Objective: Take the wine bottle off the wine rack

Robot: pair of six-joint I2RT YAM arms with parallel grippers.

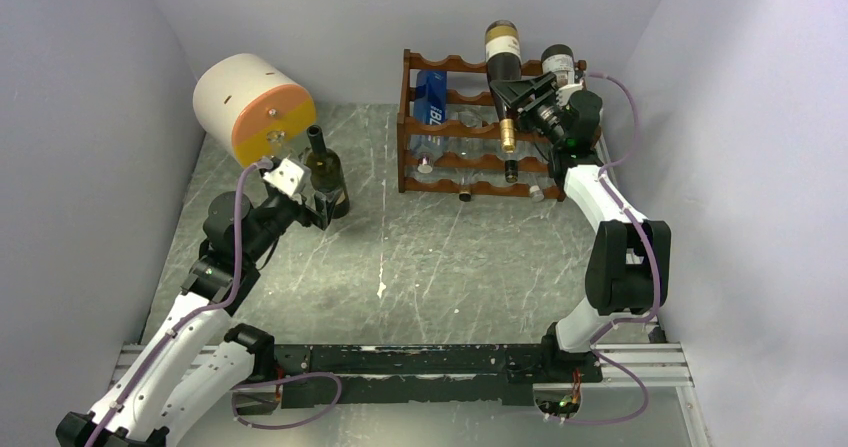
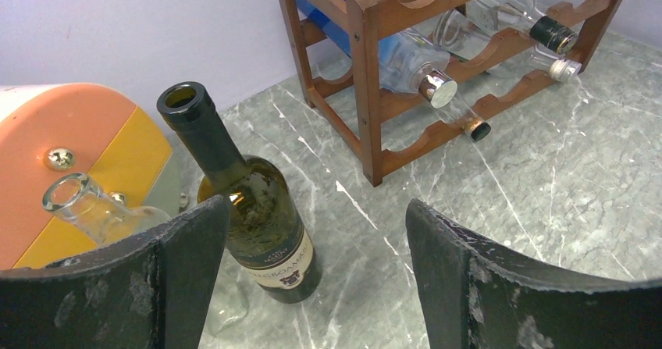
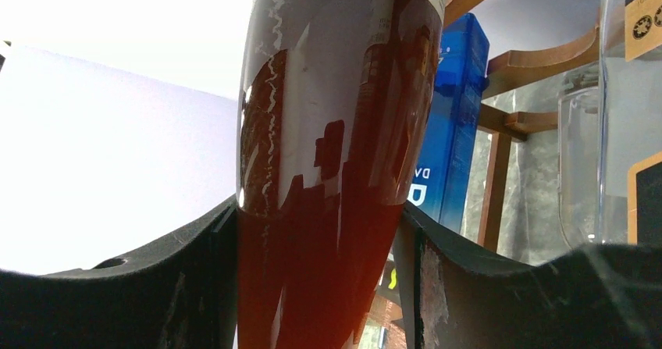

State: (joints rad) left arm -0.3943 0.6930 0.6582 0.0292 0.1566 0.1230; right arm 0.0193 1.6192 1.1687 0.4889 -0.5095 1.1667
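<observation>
The wine rack (image 1: 470, 157) of dark reddish-brown wood stands at the back right, also in the left wrist view (image 2: 365, 83). A dark wine bottle (image 1: 503, 62) with a cream label and gold-foiled neck lies tilted over its top tier, neck toward the front. My right gripper (image 1: 527, 95) is shut on it. In the right wrist view the fingers (image 3: 195, 279) press both sides of the reddish glass body (image 3: 336, 115). My left gripper (image 1: 318, 205) is open and holds nothing. It hovers beside a green bottle (image 2: 261, 216) standing on the table.
A blue bottle (image 1: 430, 102), a dark-capped bottle (image 1: 560, 64) and clear bottles (image 1: 470, 157) lie in the rack. A white and orange drum (image 1: 250, 107) sits at the back left, with a clear glass bottle (image 2: 86, 204) next to it. Grey walls close in on three sides.
</observation>
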